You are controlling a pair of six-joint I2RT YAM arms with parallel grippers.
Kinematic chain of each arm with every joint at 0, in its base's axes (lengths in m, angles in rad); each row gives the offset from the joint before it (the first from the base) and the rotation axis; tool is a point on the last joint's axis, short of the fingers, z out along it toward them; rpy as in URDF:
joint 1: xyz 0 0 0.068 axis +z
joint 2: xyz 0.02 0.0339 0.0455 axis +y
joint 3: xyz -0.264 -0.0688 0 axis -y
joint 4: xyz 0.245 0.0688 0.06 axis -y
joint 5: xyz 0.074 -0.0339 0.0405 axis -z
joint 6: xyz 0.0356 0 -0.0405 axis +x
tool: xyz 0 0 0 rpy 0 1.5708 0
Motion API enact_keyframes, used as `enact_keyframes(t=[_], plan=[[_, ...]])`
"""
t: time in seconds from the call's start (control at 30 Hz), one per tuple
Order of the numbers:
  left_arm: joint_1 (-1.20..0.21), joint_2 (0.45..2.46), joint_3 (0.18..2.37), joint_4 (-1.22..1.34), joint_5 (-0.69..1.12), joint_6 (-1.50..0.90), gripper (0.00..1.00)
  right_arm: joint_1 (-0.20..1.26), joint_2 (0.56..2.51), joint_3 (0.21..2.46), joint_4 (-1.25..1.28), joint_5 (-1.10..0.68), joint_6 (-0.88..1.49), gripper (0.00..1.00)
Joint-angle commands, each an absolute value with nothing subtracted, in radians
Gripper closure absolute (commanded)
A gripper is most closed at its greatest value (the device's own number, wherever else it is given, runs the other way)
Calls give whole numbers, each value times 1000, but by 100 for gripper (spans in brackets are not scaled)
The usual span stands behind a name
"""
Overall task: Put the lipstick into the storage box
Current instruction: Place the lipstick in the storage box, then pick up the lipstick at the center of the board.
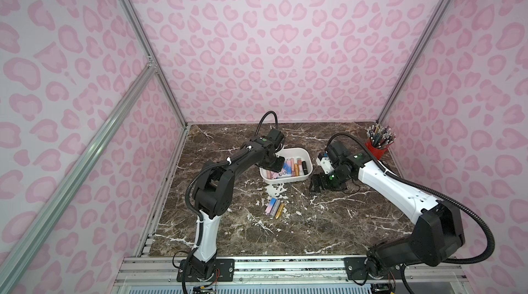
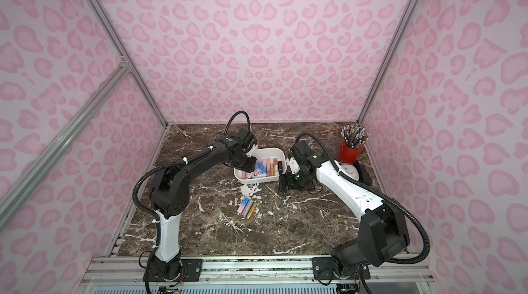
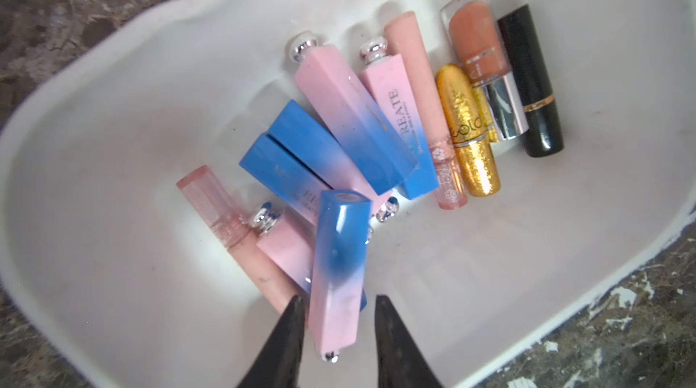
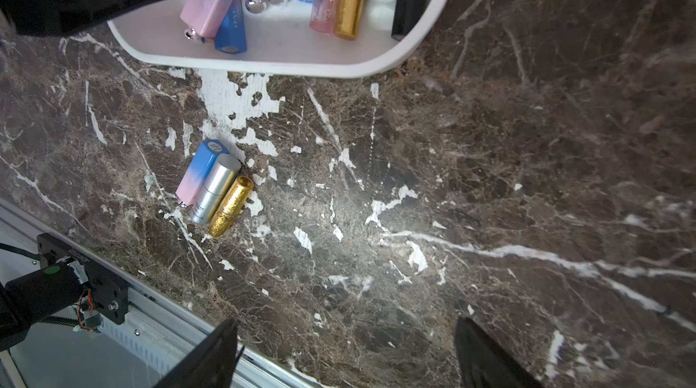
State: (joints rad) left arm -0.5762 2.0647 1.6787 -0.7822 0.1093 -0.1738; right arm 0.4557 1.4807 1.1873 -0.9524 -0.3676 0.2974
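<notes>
The white storage box sits mid-table and holds several lipsticks. My left gripper hovers over its left end, jaws parted. A pink-and-blue lipstick stands tilted between the fingers, resting on the pile; one finger is next to it, the other stands clear. Three more lipsticks lie together on the table in front of the box: pink-blue, silver and gold. My right gripper is wide open, with nothing in it, just right of the box.
A red pencil cup stands in the far right corner, with a small white dial scale in front of it. The metal front rail runs along the table's near edge. Pink patterned walls enclose three sides.
</notes>
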Motion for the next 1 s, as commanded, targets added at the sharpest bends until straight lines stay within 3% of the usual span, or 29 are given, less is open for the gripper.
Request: enact_keyframes(t=[0.0,0.3,0.67,0.97], plan=[[-573,2059,1669,-767,133,-167,36,455,1499,1194,-925,-368,325,8],[-541,1879,1617,-775,18,-209,33,519,1555,1222,-907,-311,356,13],[-515,1448,1352,-770,-89,-277,32,706,1677,1255,-848,-259,492,20],[-505,1133,1153,-708,-136,-329,26,835,1796,1259,-765,-248,620,28]])
